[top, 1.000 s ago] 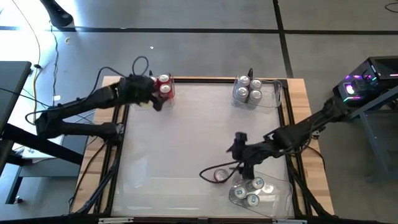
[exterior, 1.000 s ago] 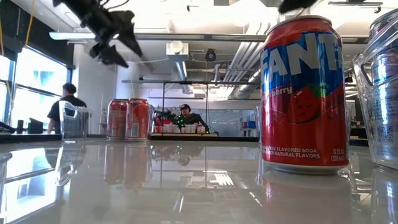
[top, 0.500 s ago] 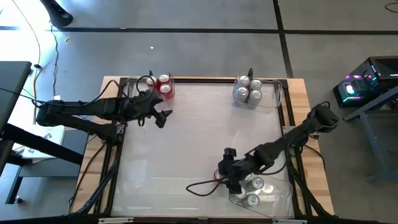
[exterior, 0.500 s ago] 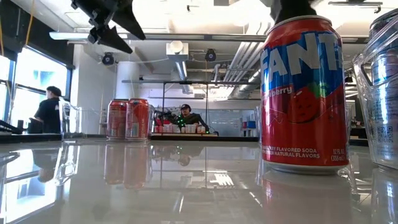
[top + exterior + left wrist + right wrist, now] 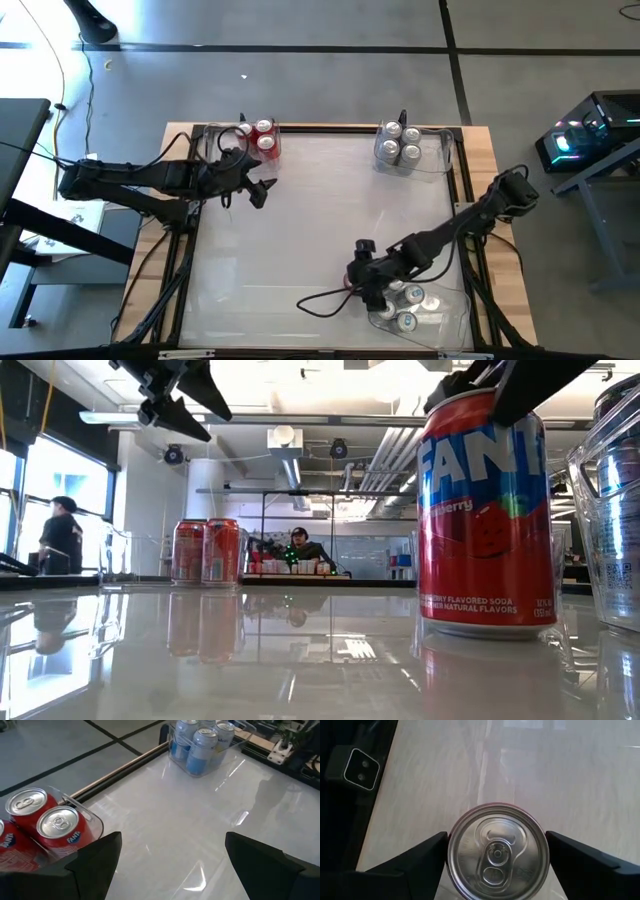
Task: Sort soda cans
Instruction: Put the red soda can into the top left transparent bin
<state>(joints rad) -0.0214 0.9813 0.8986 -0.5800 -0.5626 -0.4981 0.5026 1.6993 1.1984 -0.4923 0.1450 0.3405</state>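
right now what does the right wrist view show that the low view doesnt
Only the right wrist view: the red can's silver top with its tab, centred between the right gripper's open fingers. Only the low view: that can's Fanta label, two red cans far across the table, and people in the room behind. Both show the same upright can on the white tabletop.

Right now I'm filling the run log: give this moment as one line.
right gripper: fingers open, straddling upright red Fanta can | left gripper: open, empty, hovering beside red cans

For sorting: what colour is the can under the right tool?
Red, with a blue logo band; can shows best in the low view.
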